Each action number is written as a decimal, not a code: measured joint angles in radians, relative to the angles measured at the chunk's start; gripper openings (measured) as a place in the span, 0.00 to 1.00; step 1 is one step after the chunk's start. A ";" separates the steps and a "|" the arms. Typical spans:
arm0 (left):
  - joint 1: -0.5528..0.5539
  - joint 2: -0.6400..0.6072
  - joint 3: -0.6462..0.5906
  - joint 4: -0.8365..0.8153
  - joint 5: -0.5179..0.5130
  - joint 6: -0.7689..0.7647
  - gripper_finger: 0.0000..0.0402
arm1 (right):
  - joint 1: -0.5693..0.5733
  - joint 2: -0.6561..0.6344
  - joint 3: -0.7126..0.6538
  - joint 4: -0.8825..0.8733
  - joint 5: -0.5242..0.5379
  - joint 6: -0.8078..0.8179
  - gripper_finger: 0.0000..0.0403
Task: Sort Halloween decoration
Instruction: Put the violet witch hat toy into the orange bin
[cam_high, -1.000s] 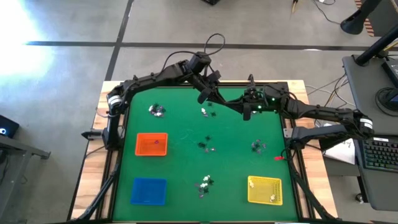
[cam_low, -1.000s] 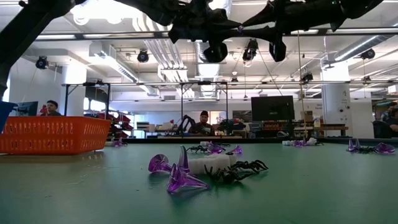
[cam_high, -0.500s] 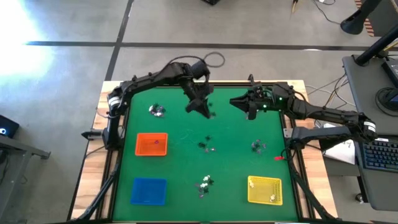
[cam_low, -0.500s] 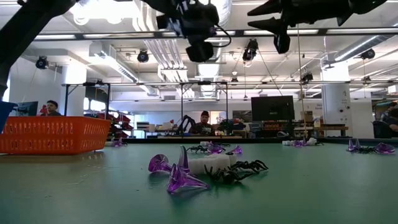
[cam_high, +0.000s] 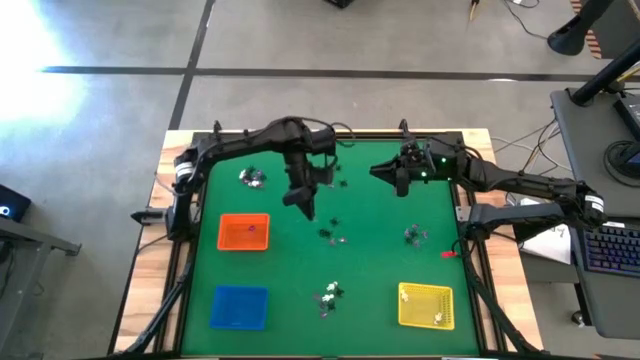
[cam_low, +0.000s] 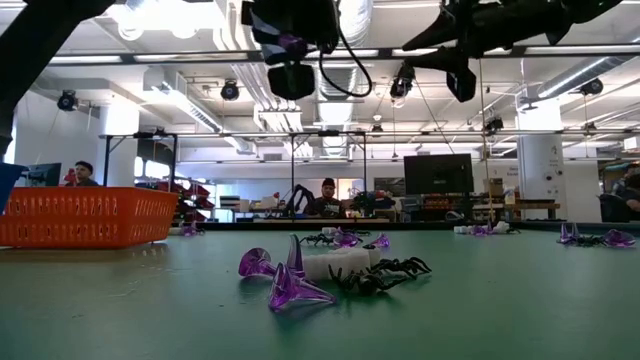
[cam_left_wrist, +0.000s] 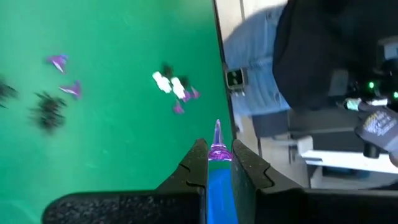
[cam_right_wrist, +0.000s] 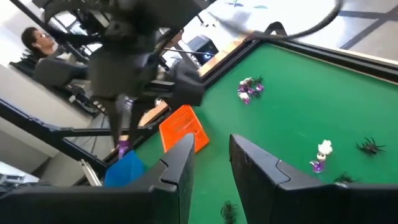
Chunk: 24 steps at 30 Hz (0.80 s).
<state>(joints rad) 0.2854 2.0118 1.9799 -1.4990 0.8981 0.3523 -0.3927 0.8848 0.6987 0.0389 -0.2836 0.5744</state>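
Left gripper (cam_left_wrist: 217, 163) clamped on purple cone trinket (cam_left_wrist: 217, 144) above the table (cam_high: 380, 270); we see its long axis along the fingers, tip outward. Right gripper (cam_right_wrist: 210, 160) half-open, empty.

Held trinket (cam_left_wrist: 217, 148): purple, most of it shows beyond the left fingertips (cam_left_wrist: 198, 163); pointed spike with a flared base.
Piles on the mat (cam_high: 390, 275): pieces too small to tell apart from above.
Blue tray (cam_right_wrist: 126, 168): partly hidden behind the right fingers (cam_right_wrist: 177, 168).

Two slim black jointed arms (cam_high: 240, 140), thin black cables looped along them; the right one's wrist (cam_high: 425, 165) shows small green lights.
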 joint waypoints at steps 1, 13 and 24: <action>-0.009 -0.003 0.000 -0.015 -0.003 0.002 0.02 | -0.001 0.000 0.000 -0.005 0.003 0.000 0.23; -0.091 -0.140 -0.035 -0.072 -0.137 -0.085 0.02 | -0.001 0.000 0.000 -0.013 0.022 0.060 0.23; -0.142 -0.420 -0.330 -0.005 -0.342 -0.286 0.02 | -0.001 0.000 0.000 -0.012 0.022 0.122 0.23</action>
<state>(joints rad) 0.1436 1.5918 1.6504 -1.5037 0.5563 0.0667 -0.3935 0.8845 0.6987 0.0272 -0.2615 0.6969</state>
